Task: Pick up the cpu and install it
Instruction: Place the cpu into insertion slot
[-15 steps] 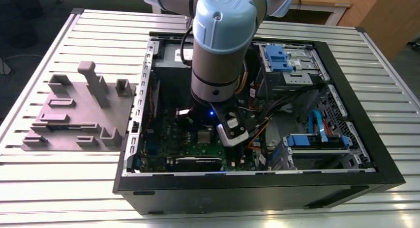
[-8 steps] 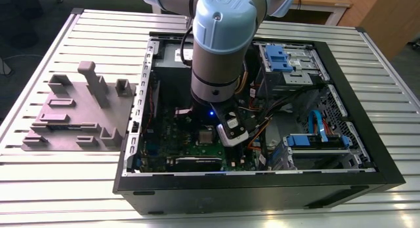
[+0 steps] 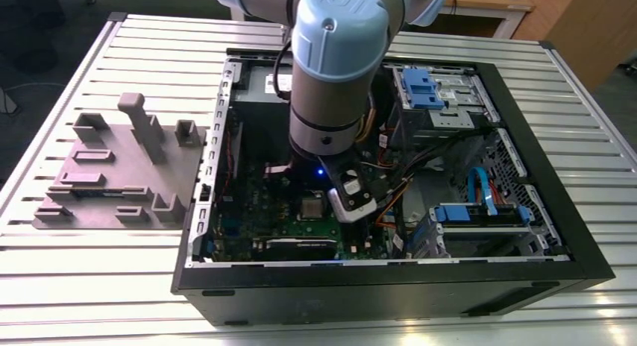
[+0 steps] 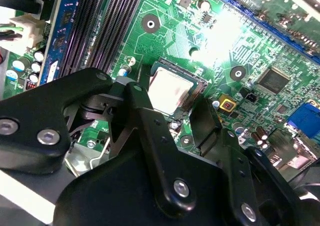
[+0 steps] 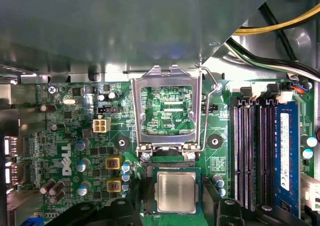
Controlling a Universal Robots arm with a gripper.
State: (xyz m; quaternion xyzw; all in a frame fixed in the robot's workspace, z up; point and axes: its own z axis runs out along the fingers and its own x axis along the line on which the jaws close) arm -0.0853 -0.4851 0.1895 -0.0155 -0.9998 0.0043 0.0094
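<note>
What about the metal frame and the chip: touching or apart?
Apart. In the first wrist view the frame is swung open; a dark socket edge lies between it and the chip.

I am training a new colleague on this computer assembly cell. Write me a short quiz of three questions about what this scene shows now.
1. True or false: the metal socket frame is closed over the cpu.
2. Where is the gripper? A: above the grey plate outside the case. B: open, with the cpu between its fingers. C: at the blue drive bays.
3. Fill in: the cpu lies in the socket of the green ____.
Key: 1 false, it stands open; 2 B; 3 motherboard.
</note>
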